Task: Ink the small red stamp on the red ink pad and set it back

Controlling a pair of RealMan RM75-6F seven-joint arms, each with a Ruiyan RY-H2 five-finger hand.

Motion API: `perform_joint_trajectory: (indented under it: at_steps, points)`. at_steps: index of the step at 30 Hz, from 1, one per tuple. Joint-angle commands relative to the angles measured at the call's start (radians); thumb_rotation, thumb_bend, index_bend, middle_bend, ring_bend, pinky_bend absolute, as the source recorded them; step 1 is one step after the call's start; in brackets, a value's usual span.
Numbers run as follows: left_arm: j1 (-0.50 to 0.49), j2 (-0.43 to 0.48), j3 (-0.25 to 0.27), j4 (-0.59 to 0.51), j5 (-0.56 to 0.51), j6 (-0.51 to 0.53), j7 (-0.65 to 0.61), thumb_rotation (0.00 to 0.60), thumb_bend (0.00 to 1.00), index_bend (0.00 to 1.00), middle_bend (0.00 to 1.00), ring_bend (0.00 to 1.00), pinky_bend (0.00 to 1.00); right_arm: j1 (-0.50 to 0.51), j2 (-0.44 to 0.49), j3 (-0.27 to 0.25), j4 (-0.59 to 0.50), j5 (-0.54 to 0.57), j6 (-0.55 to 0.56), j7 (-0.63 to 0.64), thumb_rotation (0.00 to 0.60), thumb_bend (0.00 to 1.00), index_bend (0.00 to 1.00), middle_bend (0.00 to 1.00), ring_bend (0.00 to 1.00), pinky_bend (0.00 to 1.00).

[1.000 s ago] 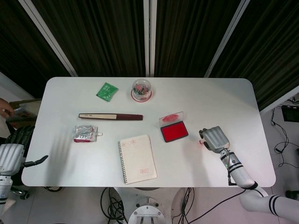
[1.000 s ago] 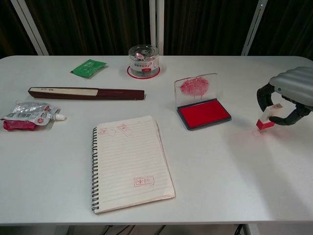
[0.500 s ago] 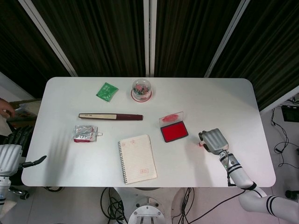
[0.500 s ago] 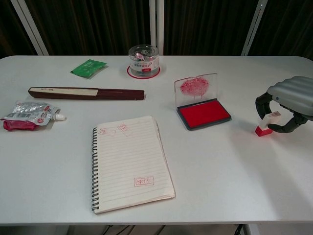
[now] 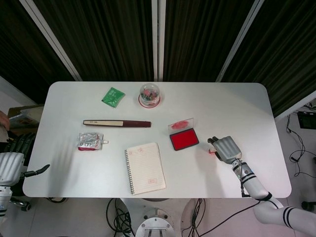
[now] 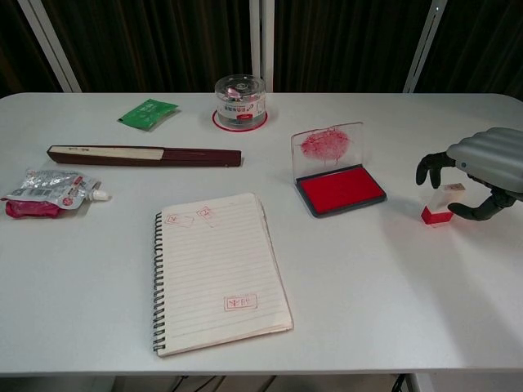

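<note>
The right hand (image 6: 478, 167) hangs palm-down over the right part of the counter (image 6: 368, 278), its forearm running back toward the near right edge in the head view. Its fingers (image 6: 431, 166) are curved but spread apart, with a thumb-side digit on the right and darker fingertips on the left, arching over the small red stamp (image 6: 440, 206) without closing on it. The hand appears to have hold of nothing, though from the chest view it is hard to be sure that no fingertip brushes the stamp's top.

Half a second ago the fingers were pinched around the stamp, which leaned; a second ago it was lifted and tilted. Now the fingers have opened and the stamp stands upright on the counter on its red base, pale top upward.

The stamp sits directly under the arch of the right hand, between its spread fingers, to the right of the red ink pad (image 6: 341, 189) and apart from it. The pad's clear lid (image 6: 327, 147) stands open, smeared red.

The left hand (image 5: 12, 165) shows only in the head view, off the counter's left edge, holding nothing, one digit stretched out sideways
</note>
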Motion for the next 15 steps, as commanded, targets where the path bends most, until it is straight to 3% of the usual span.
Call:
perform_joint_trajectory:
  at_steps: [1, 6, 10, 15]
  points:
    - [0.0, 0.001, 0.0, -0.001, 0.0, 0.0, 0.001, 0.264, 0.09, 0.01, 0.08, 0.08, 0.19, 0.0, 0.008, -0.002, -0.009, -0.004, -0.004, 0.001, 0.6, 0.3, 0.27, 0.32, 0.94, 1.0]
    - [0.0, 0.002, 0.0, -0.005, 0.002, 0.003, 0.001, 0.261, 0.09, 0.01, 0.08, 0.08, 0.19, -0.004, 0.048, -0.012, -0.054, -0.016, -0.003, -0.009, 0.6, 0.26, 0.11, 0.26, 0.93, 1.0]
    - [0.003, 0.006, -0.002, -0.01, 0.002, 0.01, 0.003, 0.261, 0.09, 0.01, 0.08, 0.08, 0.19, -0.043, 0.118, -0.03, -0.13, -0.064, 0.085, -0.035, 0.6, 0.18, 0.0, 0.23, 0.93, 1.0]
    - [0.011, 0.015, -0.003, -0.018, -0.002, 0.02, 0.007, 0.261, 0.09, 0.01, 0.08, 0.08, 0.19, -0.193, 0.263, -0.082, -0.261, -0.187, 0.372, -0.02, 0.6, 0.14, 0.0, 0.24, 0.92, 1.0]
